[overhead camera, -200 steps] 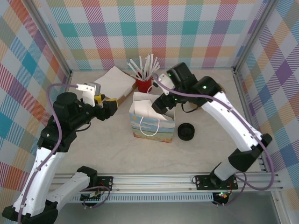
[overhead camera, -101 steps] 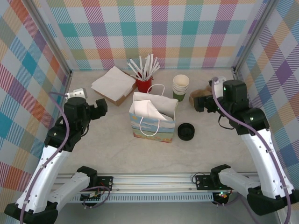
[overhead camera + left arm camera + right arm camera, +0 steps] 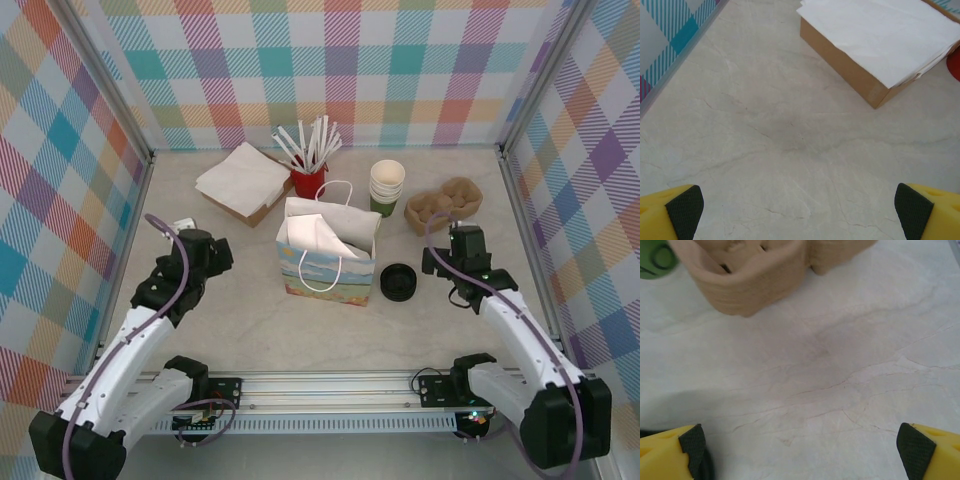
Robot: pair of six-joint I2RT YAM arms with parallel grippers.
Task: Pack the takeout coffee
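Observation:
The paper bag (image 3: pixel 327 262) stands upright at the table's middle, its mouth open and white paper showing inside. The takeout coffee is hidden from view. My left gripper (image 3: pixel 212 252) is well above the table to the left of the bag, well apart from it. In the left wrist view the left gripper (image 3: pixel 800 215) is open, with bare table between its yellow fingertips (image 3: pixel 682 212). My right gripper (image 3: pixel 452 243) is low on the right, beyond the black lids (image 3: pixel 398 281). The right wrist view shows the right gripper (image 3: pixel 805 452) open and holding nothing.
A stack of green cups (image 3: pixel 387 187) stands behind the bag, with a beige cup carrier (image 3: pixel 443 204) (image 3: pixel 750 275) to its right. A red cup of straws (image 3: pixel 310 170) and white napkins on a brown box (image 3: pixel 243 181) (image 3: pixel 880 40) sit at the back left.
Both arms have pulled back from the bag to the table's sides and come down. The right gripper has left the bag's mouth. Both grippers opened wider.

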